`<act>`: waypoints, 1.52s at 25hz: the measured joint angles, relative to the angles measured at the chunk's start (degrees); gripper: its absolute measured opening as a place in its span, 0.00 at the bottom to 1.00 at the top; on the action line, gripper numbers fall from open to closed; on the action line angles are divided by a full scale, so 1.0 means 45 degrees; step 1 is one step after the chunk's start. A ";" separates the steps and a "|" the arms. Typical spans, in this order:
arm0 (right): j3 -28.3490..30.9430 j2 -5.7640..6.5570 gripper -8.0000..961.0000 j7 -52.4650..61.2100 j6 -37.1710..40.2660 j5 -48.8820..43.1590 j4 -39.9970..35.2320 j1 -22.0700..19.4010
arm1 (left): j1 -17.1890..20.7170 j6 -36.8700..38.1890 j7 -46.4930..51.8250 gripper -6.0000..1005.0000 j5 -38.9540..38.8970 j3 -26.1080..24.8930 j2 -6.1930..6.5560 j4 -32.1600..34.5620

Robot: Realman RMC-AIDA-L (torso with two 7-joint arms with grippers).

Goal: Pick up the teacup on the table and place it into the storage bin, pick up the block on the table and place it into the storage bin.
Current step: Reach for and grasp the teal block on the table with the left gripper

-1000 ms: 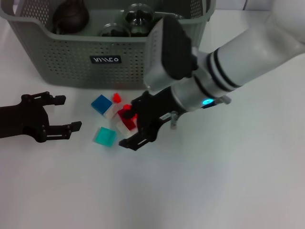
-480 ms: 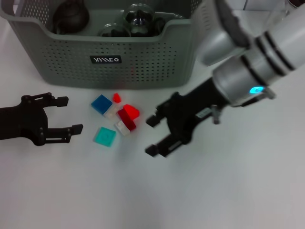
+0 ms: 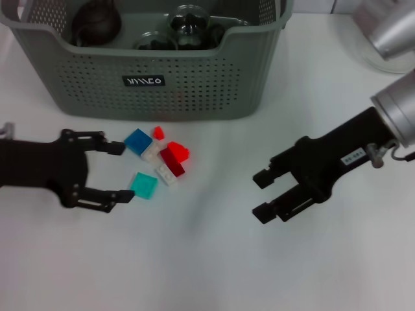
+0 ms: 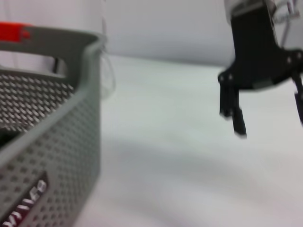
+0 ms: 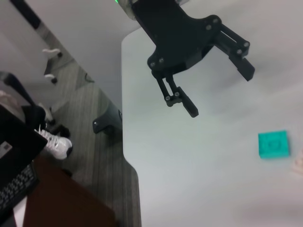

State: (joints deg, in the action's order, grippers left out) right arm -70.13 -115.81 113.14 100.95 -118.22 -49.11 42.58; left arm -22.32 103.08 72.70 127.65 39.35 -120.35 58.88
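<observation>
Bin point(image 3: 194, 84) sits at the far side of the table point(image 3: 194, 272), label point(image 3: 144, 81) on its front wall facing the robot. Dark round vessels lie inside: a teapot-like one point(image 3: 96, 23) far left, glassy ones point(image 3: 188, 23) near the middle; cannot tell which is a teacup.

Blocks lie in a loose cluster on the table just in front of the bin: blue block point(image 3: 137, 140), small red piece point(image 3: 158, 133) beside it, red block point(image 3: 175, 155) with white bits touching it, teal block point(image 3: 142, 185) nearest the robot.

Left gripper point(image 3: 123, 172) is low over the table, left of the cluster, fingers spread wide and empty; one fingertip is near the blue block, the other just beside the teal block. Right wrist view shows the same spread fingers and the teal block point(image 5: 273, 144) apart from them.

Right gripper point(image 3: 262, 194) is well apart on the right, over bare table, fingers spread, holding nothing.
</observation>
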 joint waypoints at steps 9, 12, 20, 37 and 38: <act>0.0268 -0.0258 0.83 -0.0055 -0.0878 -0.1261 -0.0422 -0.0641 | -0.2160 -0.0610 0.2958 0.82 0.3670 0.3043 -0.0659 0.2277; 0.0282 -0.0543 0.83 -0.0611 -0.1379 -0.1530 -0.0841 -0.0849 | -0.2590 -0.0600 0.3718 0.82 0.4806 0.4212 -0.0855 0.2701; 0.0413 -0.0662 0.83 -0.1189 -0.1721 -0.1653 -0.0870 -0.0817 | -0.2946 -0.1082 0.5439 0.81 0.5607 0.7181 -0.0899 0.3091; 0.0415 -0.0827 0.83 -0.1263 -0.1878 -0.1658 -0.0756 -0.0774 | -0.4109 -0.2543 0.6167 0.81 0.6870 0.9440 -0.0907 0.1638; 0.0422 -0.0827 0.83 -0.1264 -0.1896 -0.1659 -0.0720 -0.0773 | -0.4118 -0.2655 0.6168 0.81 0.6888 0.9498 -0.0908 0.1479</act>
State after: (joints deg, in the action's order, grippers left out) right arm -68.23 -119.53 107.45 92.42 -125.69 -52.35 39.10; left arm -40.85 91.13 100.45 158.64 82.09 -124.44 65.54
